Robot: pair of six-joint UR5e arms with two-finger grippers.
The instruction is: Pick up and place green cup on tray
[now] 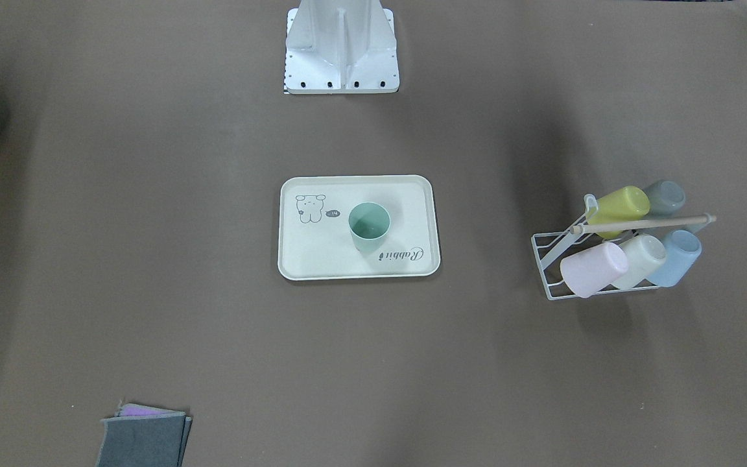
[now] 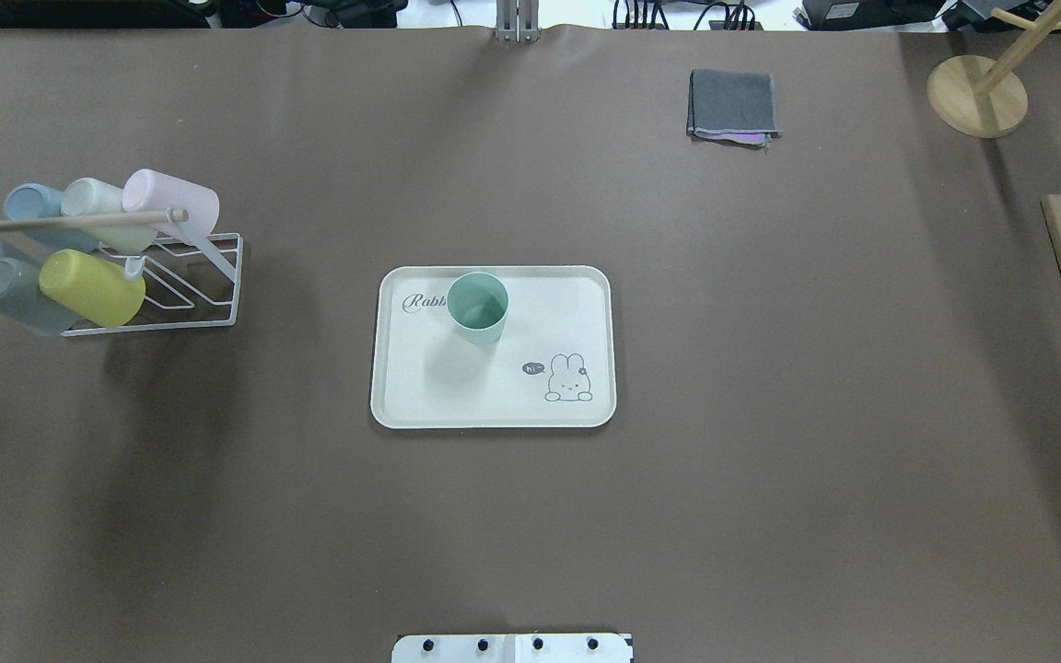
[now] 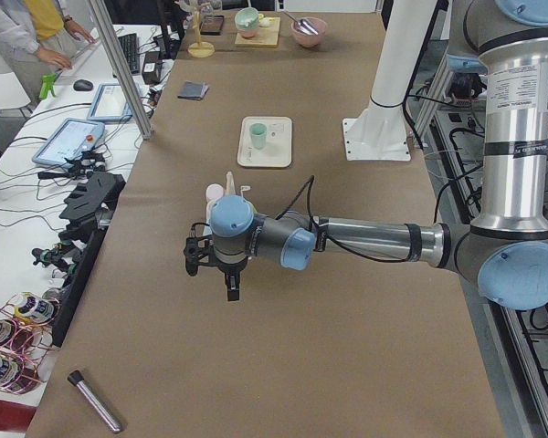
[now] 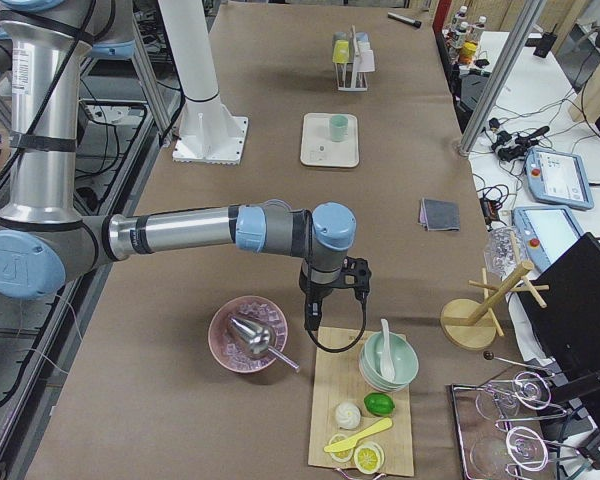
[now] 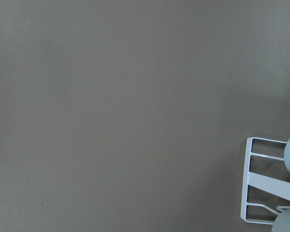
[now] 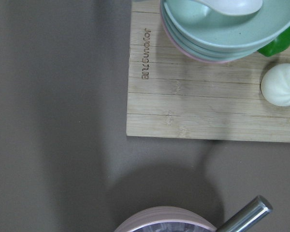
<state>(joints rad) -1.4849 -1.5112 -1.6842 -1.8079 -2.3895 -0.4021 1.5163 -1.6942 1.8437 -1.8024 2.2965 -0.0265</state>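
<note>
Sitting upright and mouth-up on the tray [image 2: 494, 405], the green cup [image 2: 477, 308] is right by the "Rabbit" script end, well apart from the little drawing in the opposite corner. Both arms are off to the sides. The left gripper [image 3: 232, 292] hovers over bare table near the white wire rack [image 2: 234, 276] of cups. The right gripper [image 4: 310, 318] hangs between the pink bowl [image 4: 216, 335] and the wooden board [image 4: 332, 385]. Only side views catch them, but both claws are wide open and holding nothing.

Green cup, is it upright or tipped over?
Upright. The green cup stands on its base on the tray, open mouth facing up.
</note>
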